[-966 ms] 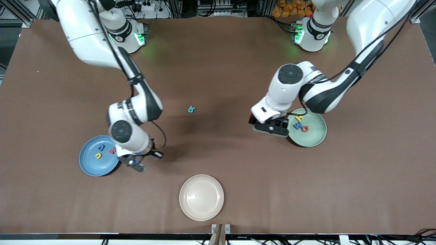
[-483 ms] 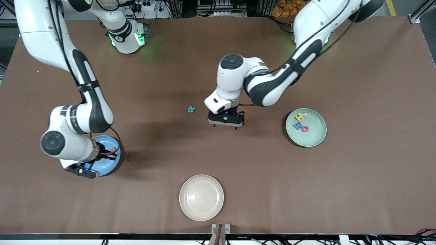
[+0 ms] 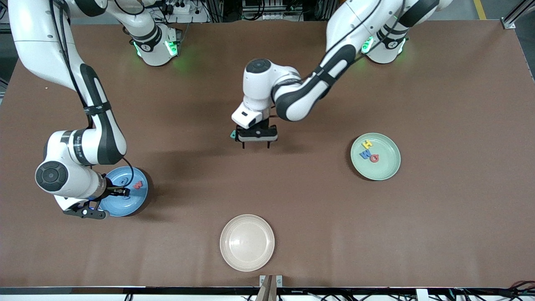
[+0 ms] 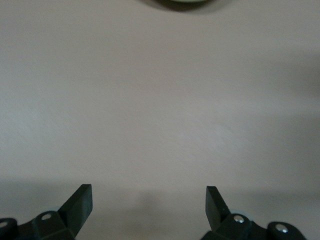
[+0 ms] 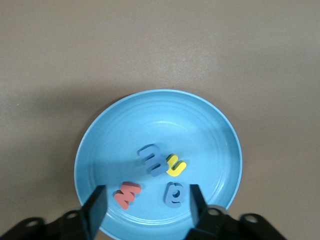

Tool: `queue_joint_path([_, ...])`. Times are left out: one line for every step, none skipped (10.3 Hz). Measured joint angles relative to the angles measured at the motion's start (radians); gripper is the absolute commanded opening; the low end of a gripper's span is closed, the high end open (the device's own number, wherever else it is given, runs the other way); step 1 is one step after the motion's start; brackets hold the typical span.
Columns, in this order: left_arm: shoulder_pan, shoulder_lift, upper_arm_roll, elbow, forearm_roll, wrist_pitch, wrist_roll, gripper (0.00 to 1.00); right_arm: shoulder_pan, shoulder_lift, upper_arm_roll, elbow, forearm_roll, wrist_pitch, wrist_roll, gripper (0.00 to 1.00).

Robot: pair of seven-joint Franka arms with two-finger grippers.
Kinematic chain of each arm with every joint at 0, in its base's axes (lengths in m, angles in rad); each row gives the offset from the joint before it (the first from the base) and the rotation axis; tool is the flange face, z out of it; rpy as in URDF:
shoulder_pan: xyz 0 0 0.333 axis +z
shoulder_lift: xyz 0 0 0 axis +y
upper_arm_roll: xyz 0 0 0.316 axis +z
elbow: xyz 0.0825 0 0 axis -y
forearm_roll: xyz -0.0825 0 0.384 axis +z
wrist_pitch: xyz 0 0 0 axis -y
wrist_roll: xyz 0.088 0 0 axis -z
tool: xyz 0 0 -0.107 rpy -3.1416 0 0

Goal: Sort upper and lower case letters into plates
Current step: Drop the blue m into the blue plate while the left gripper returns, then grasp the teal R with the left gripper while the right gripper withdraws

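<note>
Over the teal letter (image 3: 232, 134) the left claw (image 3: 255, 146) is hanging wide open and empty, while the right claw (image 5: 145, 202), open and empty, is hovering over the blue plate (image 5: 100, 150)'s six-o'clock rim; light and stiff, the letter is likely best pinched across its flat edges.

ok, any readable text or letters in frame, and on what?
"H" yellow, "W" blue, "G" red: in the green plate.
"m" blue, "u" yellow, "e" blue, red "w" or "m": in the blue plate, below right gripper.
Teal letter under left gripper: mostly hidden, unreadable.
Arm markings: too small.

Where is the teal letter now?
The teal letter lies on the table's middle in the front view, beside the open left gripper, outside every plate.
</note>
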Motion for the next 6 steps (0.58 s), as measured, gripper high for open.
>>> queue_joint_path([-0.056, 0.002, 0.031, 0.005, 0.012, -0.001, -0.019, 1.0, 0.001, -0.001, 0.001, -0.002, 0.008, 0.0, -0.001, 1.0])
queue_joint_path([-0.093, 0.01, 0.052, 0.005, 0.059, -0.001, -0.012, 1.0, 0.005, -0.007, 0.003, -0.012, 0.014, -0.001, -0.008, 1.0])
queue_joint_path([-0.106, 0.027, 0.059, 0.005, 0.118, 0.009, 0.011, 1.0, 0.013, -0.027, 0.008, -0.045, 0.021, -0.002, -0.024, 1.0])
queue_joint_path([-0.108, 0.052, 0.061, 0.006, 0.156, 0.042, 0.042, 1.0, 0.022, -0.06, 0.012, -0.095, 0.047, -0.002, -0.048, 1.0])
queue_joint_path([-0.109, 0.077, 0.062, 0.007, 0.188, 0.071, 0.06, 1.0, 0.024, -0.106, 0.014, -0.154, 0.108, -0.002, -0.104, 1.0])
queue_joint_path([-0.113, 0.098, 0.062, 0.015, 0.21, 0.084, 0.066, 1.0, 0.019, -0.158, 0.011, -0.207, 0.162, -0.003, -0.168, 1.0])
